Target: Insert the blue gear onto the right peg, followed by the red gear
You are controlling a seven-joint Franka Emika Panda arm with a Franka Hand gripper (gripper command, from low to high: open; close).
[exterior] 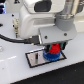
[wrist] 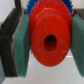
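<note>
Wrist view: jaws clamp small round red gear [wrist: 48, 37] above toothed blue gear [wrist: 35, 6]; misaligned bore could jam on peg.

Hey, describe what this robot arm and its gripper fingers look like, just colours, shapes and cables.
The arm has bulky white rounded housings above a light grey, boxy gripper. A black cable loops in from the exterior view's left. In the wrist view, the fingers carry flat teal-green pads on dark backing. No markings are legible.
</note>
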